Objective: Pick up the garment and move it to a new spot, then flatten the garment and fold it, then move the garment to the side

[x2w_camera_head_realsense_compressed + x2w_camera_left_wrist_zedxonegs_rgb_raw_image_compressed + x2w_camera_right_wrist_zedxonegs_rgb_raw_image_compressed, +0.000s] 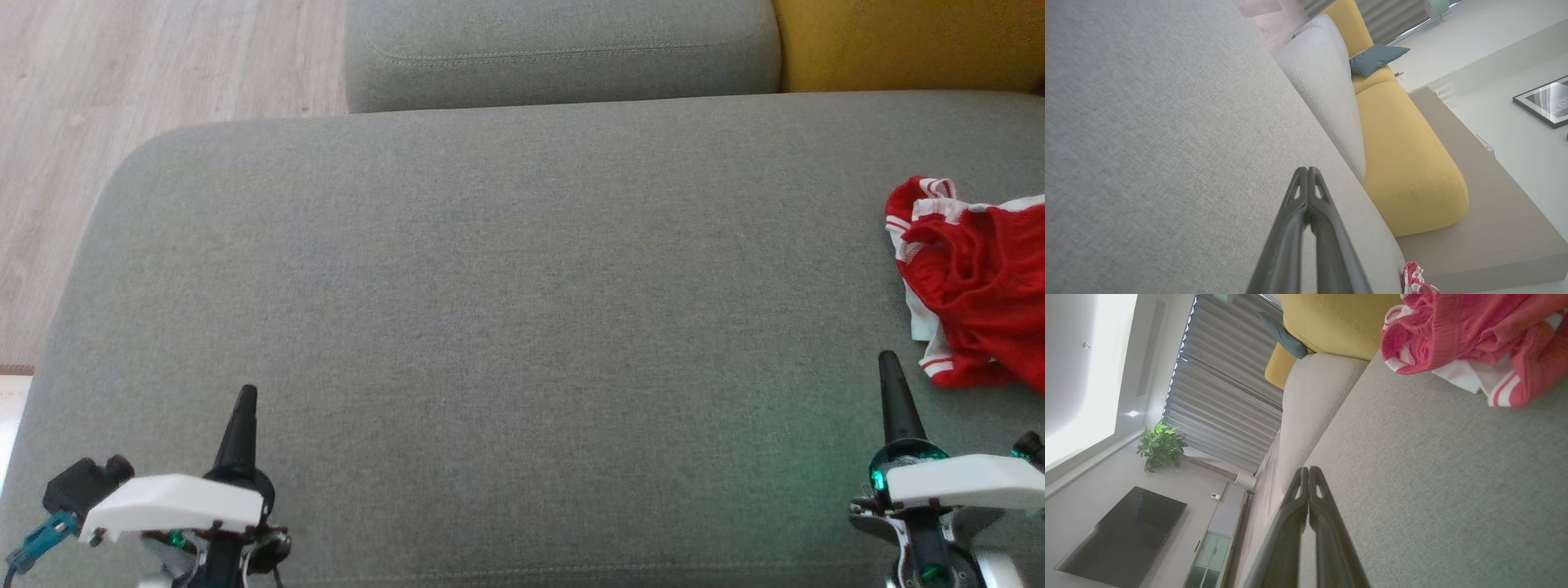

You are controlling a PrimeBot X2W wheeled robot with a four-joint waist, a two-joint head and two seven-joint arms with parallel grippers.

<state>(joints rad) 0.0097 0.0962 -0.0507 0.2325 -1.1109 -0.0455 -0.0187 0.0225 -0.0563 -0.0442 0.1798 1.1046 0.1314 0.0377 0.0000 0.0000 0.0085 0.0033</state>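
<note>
At the far left of the head view, a strip of pale wood floor (122, 98) runs beside the broad grey cushion (522, 278) that takes up most of the scene. The left gripper (246, 394) rises from the lower left corner over that cushion. Its 2 dark fingers are pressed together into 1 point with nothing between them. The left wrist view shows the same tips meeting, with grey fabric beneath them. Behind the broad cushion, at the top, sits a second grey cushion (563, 49), and to the right of that a yellow one (906, 41). At the lower right the right gripper (890, 359) points up the view, its 2 fingers likewise closed tip to tip and holding nothing, as the right wrist view also shows. The garment (976, 286), red with white stripes and trim, lies crumpled in a heap on the broad grey cushion at the right edge of the view, partly cut off by the frame. It sits just ahead and to the right of the right gripper's tip, near it but not touching. A narrow band of grey fabric shows between the fingertip and the nearest striped hem. The garment is well apart from the left gripper, across almost the whole width of the cushion.
</note>
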